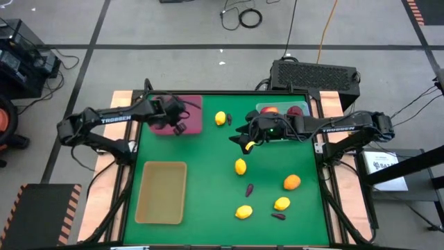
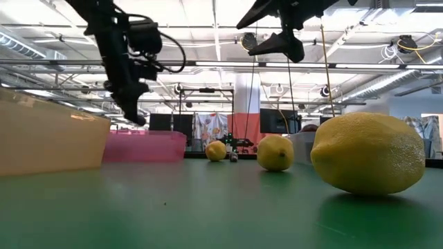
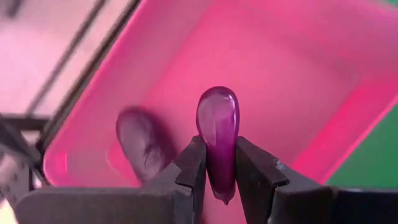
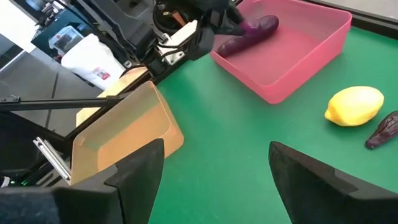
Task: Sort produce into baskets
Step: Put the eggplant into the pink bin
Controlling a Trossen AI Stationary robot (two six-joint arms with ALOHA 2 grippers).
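Left gripper [image 3: 214, 180]: clamped on a purple vegetable [image 3: 217, 134], held above the maroon basket [image 3: 298, 68] at the table's 11 o'clock corner. Second purple vegetable [image 3: 142, 144] lying on the basket floor, just beside the held one.

Right gripper [image 4: 214, 168]: fingers spread apart, holding nothing, raised above the green table [image 1: 208, 187] near its centre, toward 1 o'clock. Lemon [image 4: 354, 106] and a small purple vegetable [image 4: 385, 129] lying side by side on the table ahead of it, at 12 o'clock.

Clear basket [image 1: 283, 110]: at the 1 o'clock corner, under the right arm, with red apples [image 1: 270, 110] inside.

Tan basket [image 1: 161, 192]: at 8 o'clock, nothing visible inside.

Loose on the table: one lemon [image 1: 241, 166] near centre, partly beneath the right gripper's reach; orange fruit [image 1: 292, 182] at 4 o'clock; two more lemons [image 1: 243, 212] and [image 1: 282, 203] at 5 o'clock; purple vegetables [image 1: 249, 189] and [image 1: 277, 216] close by them.
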